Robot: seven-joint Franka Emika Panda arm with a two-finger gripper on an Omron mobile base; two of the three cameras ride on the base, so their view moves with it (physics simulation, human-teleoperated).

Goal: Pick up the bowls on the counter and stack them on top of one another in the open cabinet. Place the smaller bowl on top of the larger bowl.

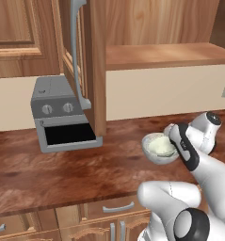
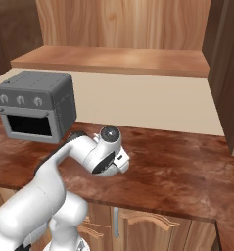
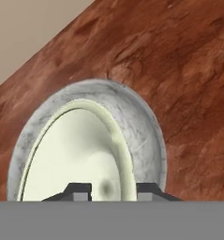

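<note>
Cream bowl [image 1: 161,146] nested in grey bowl [image 1: 154,155] on counter [image 1: 62,174]; toaster oven [image 1: 62,115] left; gripper [image 3: 107,191] grip unclear.

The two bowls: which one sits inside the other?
The smaller bowl, plain pale cream, sits nested inside the larger bowl, whose grey marbled rim rings it.

Glossy dark reddish-brown mottled wood-grain counter [image 1: 62,174], blotched lighter and darker; wide round grey-white marbled stone-look bowl [image 3: 141,136], speckled and streaked; inside it, plain pale cream, faintly yellowish smaller round bowl [image 3: 71,154], unpatterned; mid-brown wooden open wall cabinet [image 1: 161,54] with soft grain and long grey bar handle [image 1: 76,52]; boxy grey toaster oven [image 2: 35,105], black window, pale grey knobs; flat beige back wall [image 2: 143,105]; small dark tips of claw [image 3: 112,192].
</note>
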